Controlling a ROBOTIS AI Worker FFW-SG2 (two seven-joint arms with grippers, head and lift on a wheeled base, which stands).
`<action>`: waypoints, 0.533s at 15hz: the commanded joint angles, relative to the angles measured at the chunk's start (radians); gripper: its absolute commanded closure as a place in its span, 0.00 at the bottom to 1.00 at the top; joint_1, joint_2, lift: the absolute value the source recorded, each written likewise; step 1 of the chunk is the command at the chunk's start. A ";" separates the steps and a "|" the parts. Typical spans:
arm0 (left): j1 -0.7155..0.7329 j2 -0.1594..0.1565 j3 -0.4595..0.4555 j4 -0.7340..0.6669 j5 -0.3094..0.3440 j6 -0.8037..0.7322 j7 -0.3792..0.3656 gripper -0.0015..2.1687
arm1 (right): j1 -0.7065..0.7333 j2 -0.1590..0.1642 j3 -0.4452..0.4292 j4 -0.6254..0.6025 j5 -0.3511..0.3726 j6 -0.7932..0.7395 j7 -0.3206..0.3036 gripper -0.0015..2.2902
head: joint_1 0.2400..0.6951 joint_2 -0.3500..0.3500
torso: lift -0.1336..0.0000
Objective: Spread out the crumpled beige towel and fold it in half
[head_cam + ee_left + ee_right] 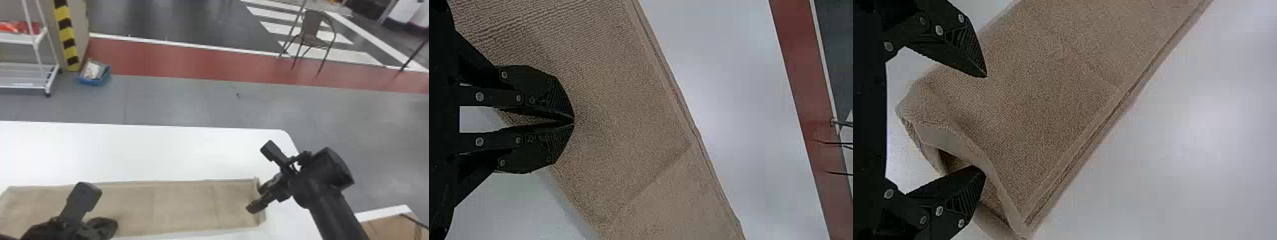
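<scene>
Towel: The beige towel point(178, 204) lies as a long, flat strip on the white table point(143, 150), passing beneath the left fingers and ending at the right ones.
Long axis: It runs from the robot's left to its right, short ends facing sideways, almost parallel to the table's far edge beyond both pairs of fingers.
Left gripper: The left gripper point(111, 224) is over the towel's left part; in the left wrist view its fingertips are together, with towel behind them.
Right gripper: The right gripper point(256, 198) is at the towel's right end, its fingers well apart. One is over the cloth, the other at the gaping short end.
Right end: Beside that second fingertip the layers part and the hem curls up.
Hard to make out: The left gripper covers part of the near side, and the near left corner is cut off by the head view's edge. Whether the right fingertip touches the hem, or sits between layers, I cannot tell.
</scene>
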 commanded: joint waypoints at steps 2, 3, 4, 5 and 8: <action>0.000 -0.002 -0.001 -0.007 0.000 0.013 0.000 0.46 | -0.015 0.005 0.084 0.026 0.046 -0.017 0.005 0.13 | 1.00 0.08 | 1.00; 0.000 -0.002 0.002 -0.009 0.000 0.016 0.000 0.46 | -0.013 0.005 0.087 0.023 0.043 -0.004 0.005 0.13 | 1.00 0.09 | 1.00; 0.001 -0.001 0.007 -0.009 0.000 0.016 0.000 0.46 | 0.002 0.005 0.085 0.005 0.037 -0.004 0.005 0.13 | 1.00 0.09 | 1.00; 0.003 0.001 0.011 -0.009 -0.002 0.016 0.000 0.46 | 0.016 0.005 0.084 -0.027 0.032 0.020 0.005 0.13 | 1.00 0.10 | 1.00; 0.004 0.002 0.011 -0.007 -0.002 0.016 0.000 0.46 | 0.073 -0.002 0.073 -0.161 0.022 0.100 0.005 0.13 | 1.00 0.12 | 1.00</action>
